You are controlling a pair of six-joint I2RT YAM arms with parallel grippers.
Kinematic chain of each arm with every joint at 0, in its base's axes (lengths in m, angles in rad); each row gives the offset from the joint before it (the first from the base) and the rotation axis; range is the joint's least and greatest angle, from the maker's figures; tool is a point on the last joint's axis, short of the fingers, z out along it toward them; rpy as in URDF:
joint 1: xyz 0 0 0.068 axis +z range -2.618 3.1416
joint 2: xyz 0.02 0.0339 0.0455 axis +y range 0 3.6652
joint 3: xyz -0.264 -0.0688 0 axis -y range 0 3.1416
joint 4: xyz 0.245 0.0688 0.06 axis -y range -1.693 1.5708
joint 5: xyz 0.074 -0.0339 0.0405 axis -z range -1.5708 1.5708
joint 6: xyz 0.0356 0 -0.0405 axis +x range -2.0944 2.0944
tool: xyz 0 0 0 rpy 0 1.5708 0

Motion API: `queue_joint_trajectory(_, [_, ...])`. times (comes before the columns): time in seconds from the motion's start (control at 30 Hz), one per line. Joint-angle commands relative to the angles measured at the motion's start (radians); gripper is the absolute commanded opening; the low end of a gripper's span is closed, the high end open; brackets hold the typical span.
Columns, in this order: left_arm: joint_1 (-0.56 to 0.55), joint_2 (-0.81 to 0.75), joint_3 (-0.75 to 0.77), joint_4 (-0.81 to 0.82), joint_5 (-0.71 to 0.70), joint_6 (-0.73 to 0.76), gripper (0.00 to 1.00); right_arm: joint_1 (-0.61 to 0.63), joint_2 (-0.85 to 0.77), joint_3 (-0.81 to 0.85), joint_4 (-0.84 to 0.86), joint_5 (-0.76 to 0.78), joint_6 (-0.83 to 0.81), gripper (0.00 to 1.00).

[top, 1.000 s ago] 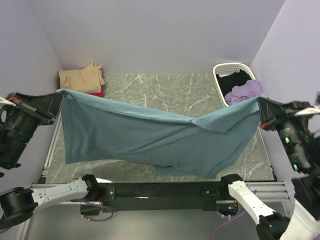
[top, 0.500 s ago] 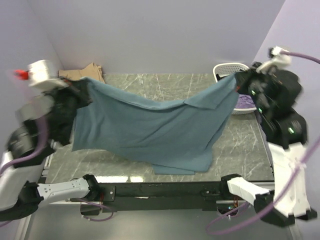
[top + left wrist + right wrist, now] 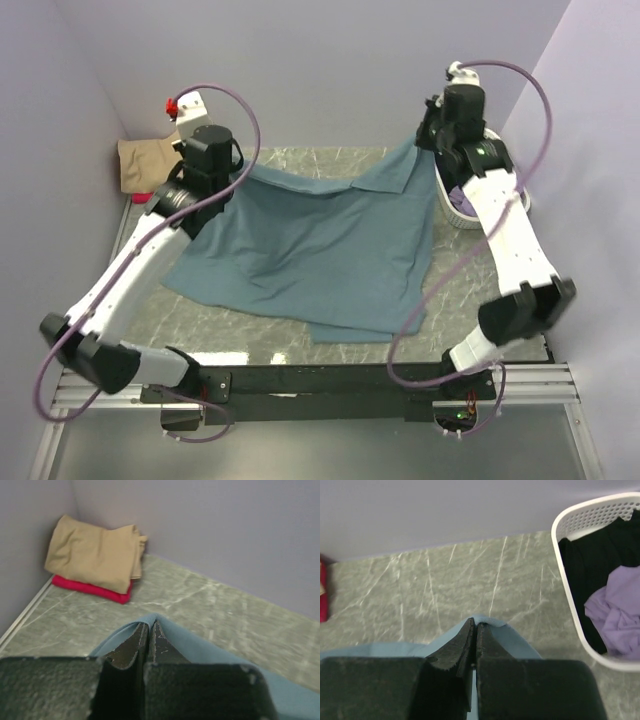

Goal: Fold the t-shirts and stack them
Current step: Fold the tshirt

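Room: lilac walls (image 3: pixel 300 70) close in a green marbled tabletop (image 3: pixel 330 165) on three sides.
Teal t-shirt: from where I stand, the teal t-shirt (image 3: pixel 310 250) is strung by its far edge between the two arms and sags a little in the middle. From there it slopes down toward the arms' bases, and its near part lies spread and rumpled on the tabletop.
Left pincer: the left pincer (image 3: pixel 149 630) is pinched tight on the shirt's far-left corner. The cloth curls over the tips and there is no gap to speak of.
Right pincer: the right pincer (image 3: pixel 474 627) is nipped together on the far-right corner, with a small hump of teal showing past the tips.
Stack: a folded tan t-shirt (image 3: pixel 92 550) sits on a red t-shirt (image 3: pixel 90 589) in the far-left corner. The stack is near the left pincer but apart from the teal cloth.
Basket: a white basket (image 3: pixel 580 517) stands at the far right, just beside the right pincer. It holds a black t-shirt (image 3: pixel 590 560) and a crumpled lilac t-shirt (image 3: pixel 615 615).
Edges: the teal near hem lies close to the tabletop's near edge, and a narrow band of marble shows at the left.
Open room: bare marble runs along the back wall behind the raised edge. There is also a broad strip to the right of the shirt, in front of the basket.
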Motion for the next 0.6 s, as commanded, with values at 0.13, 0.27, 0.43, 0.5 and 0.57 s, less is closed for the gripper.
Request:
queue_joint_trajectory(0.13, [0.207, 0.254, -0.047, 0.301, 0.152, 0.031, 0.01, 0.003, 0.344, 0.291, 0.09, 0.132, -0.025, 0.0])
queue_joint_trajectory(0.27, [0.261, 0.423, 0.008, 0.405, 0.226, 0.079, 0.01, 0.002, 0.504, 0.464, 0.078, 0.187, -0.017, 0.0])
queue_joint_trajectory(0.43, [0.345, 0.676, 0.157, 0.5, 0.343, 0.122, 0.01, -0.024, 0.621, 0.55, 0.125, 0.213, 0.0, 0.0])
queue_joint_trajectory(0.5, [0.368, 0.762, 0.305, 0.474, 0.387, 0.14, 0.01, -0.044, 0.656, 0.605, 0.124, 0.212, 0.013, 0.0])
queue_joint_trajectory(0.57, [0.396, 0.874, 0.423, 0.422, 0.415, 0.154, 0.01, -0.052, 0.705, 0.644, 0.133, 0.209, 0.013, 0.0])
